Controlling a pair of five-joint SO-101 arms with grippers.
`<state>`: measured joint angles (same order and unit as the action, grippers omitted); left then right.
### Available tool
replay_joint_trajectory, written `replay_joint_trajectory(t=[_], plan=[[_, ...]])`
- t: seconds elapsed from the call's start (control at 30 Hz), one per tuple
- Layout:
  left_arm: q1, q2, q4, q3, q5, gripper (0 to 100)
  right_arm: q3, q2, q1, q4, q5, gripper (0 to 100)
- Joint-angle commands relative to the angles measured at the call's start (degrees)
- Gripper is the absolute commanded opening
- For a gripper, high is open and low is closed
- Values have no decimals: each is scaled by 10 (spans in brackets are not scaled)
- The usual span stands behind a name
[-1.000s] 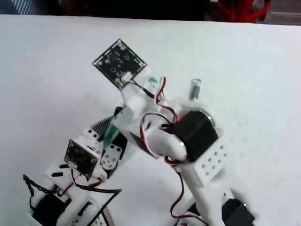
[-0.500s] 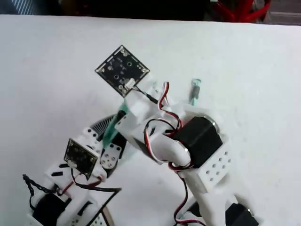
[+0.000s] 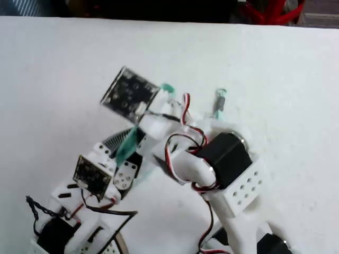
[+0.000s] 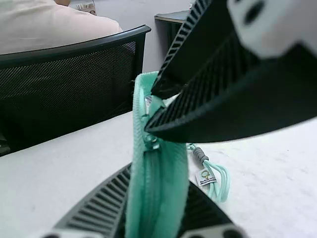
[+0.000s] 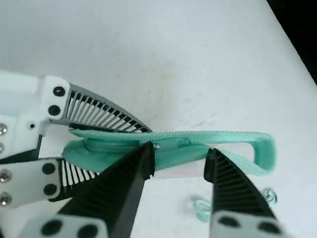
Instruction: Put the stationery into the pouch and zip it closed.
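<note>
Work surface: a plain white table (image 3: 296, 69), evenly and brightly lit, faintly scuffed. Beyond its far edge the high view shows a dark band, with a red frame (image 3: 270, 11) on one side and a blue-and-white striped surface (image 3: 21, 7) in the opposite corner. In the left wrist view, a black mesh chair (image 4: 64, 94) stands at the table's edge. Behind it is a dark desk (image 4: 173, 22) and pale grey floor (image 4: 138, 12).

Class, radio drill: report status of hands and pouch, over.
Left hand shut on pouch. Right hand open, tips at the zip. Cord on table beyond, not blocking.
</note>
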<state>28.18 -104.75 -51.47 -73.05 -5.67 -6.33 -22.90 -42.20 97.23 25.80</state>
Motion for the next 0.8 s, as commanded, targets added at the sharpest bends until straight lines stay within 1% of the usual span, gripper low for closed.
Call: replay_joint_trajectory(t=[0.0, 0.07, 0.27, 0.4, 0.47, 0.63, 0.77], plan=[[-2, 0, 4, 8, 2, 22, 81, 21, -36, 16, 49, 173], [-2, 0, 4, 8, 2, 22, 96, 18, -48, 16, 55, 173], [-2, 0, 4, 1, 2, 22, 112, 20, -46, 16, 57, 176], [-1, 0, -1, -1, 2, 22, 156, 15, -41, 17, 107, 259], [-4, 0, -1, -1, 2, 22, 171, 15, -38, 17, 135, 278], [0, 0, -18, 3, 2, 22, 180, 15, -38, 16, 190, 241], [0, 0, -20, 3, 2, 22, 193, 15, -40, 16, 232, 147]])
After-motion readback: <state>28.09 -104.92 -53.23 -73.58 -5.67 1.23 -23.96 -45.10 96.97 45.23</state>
